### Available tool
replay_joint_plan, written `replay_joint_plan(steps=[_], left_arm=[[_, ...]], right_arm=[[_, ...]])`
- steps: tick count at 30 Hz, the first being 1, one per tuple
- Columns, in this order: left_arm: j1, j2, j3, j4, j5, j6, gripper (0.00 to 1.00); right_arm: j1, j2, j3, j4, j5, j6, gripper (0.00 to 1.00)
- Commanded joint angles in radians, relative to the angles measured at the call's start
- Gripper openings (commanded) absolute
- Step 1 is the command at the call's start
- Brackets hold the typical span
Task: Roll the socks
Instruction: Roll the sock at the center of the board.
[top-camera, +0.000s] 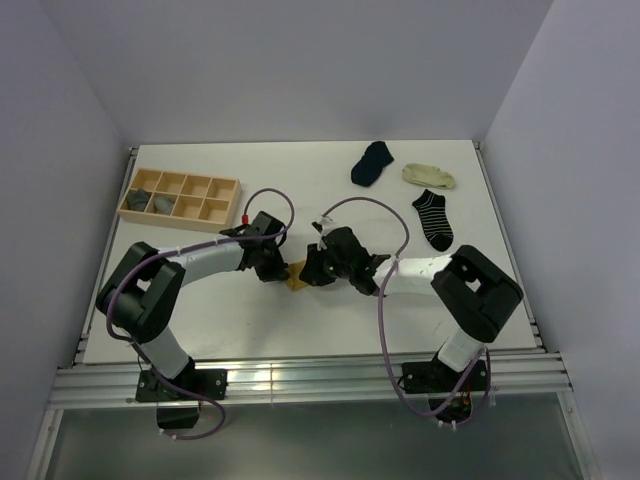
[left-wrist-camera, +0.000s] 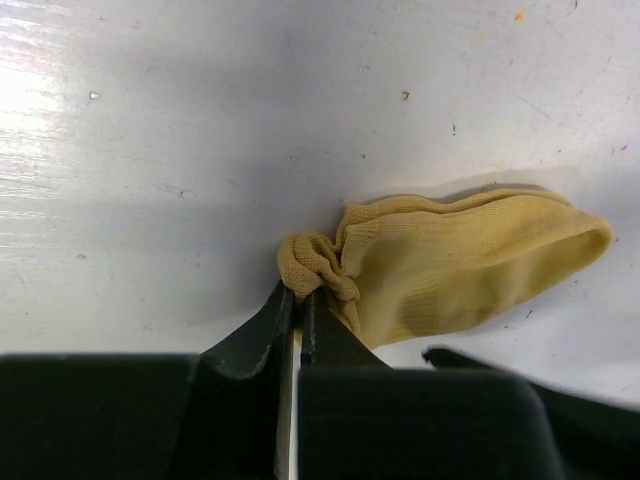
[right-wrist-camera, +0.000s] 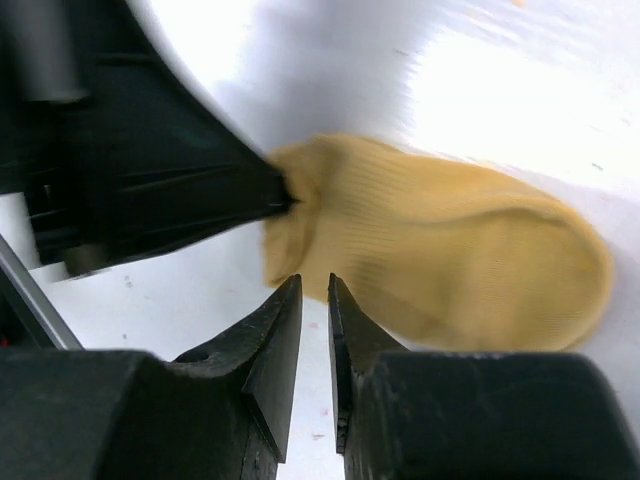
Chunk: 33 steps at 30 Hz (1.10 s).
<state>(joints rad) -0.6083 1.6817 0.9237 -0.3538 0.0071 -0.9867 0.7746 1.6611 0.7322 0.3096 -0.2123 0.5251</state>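
A mustard-yellow sock (top-camera: 296, 281) lies flat on the white table between the two arms. My left gripper (left-wrist-camera: 298, 293) is shut on the bunched cuff end of this sock (left-wrist-camera: 460, 265). In the right wrist view the sock (right-wrist-camera: 450, 250) spreads to the right, and the left gripper's dark fingers (right-wrist-camera: 200, 200) pinch its end from the left. My right gripper (right-wrist-camera: 315, 283) stands at the sock's near edge with a narrow gap between its jaws; only bare table shows in that gap. In the top view both grippers, left (top-camera: 283, 270) and right (top-camera: 310, 272), meet over the sock.
A navy sock (top-camera: 372, 163), a cream sock (top-camera: 429, 176) and a black-and-white striped sock (top-camera: 434, 218) lie at the back right. A wooden compartment tray (top-camera: 180, 198) at the back left holds grey socks (top-camera: 139, 199) in its left cells.
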Motion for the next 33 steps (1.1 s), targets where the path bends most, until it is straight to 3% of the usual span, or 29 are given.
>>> replay_joint_plan(steps=[1,5,11,33], left_arm=[[0.002,0.03,-0.017,-0.168,-0.073,0.056,0.0],[0.002,0.035,-0.002,-0.186,-0.07,0.069,0.0],[0.002,0.038,0.024,-0.212,-0.073,0.085,0.0],[0.002,0.078,0.079,-0.235,-0.061,0.098,0.0]], right_arm=[[0.08,-0.069,0.024,-0.026,0.166,-0.102,0.25],[0.144,-0.058,0.053,-0.006,0.235,-0.166,0.31],[0.206,0.011,0.078,0.045,0.275,-0.22,0.31],[0.307,0.124,0.116,0.135,0.401,-0.341,0.35]])
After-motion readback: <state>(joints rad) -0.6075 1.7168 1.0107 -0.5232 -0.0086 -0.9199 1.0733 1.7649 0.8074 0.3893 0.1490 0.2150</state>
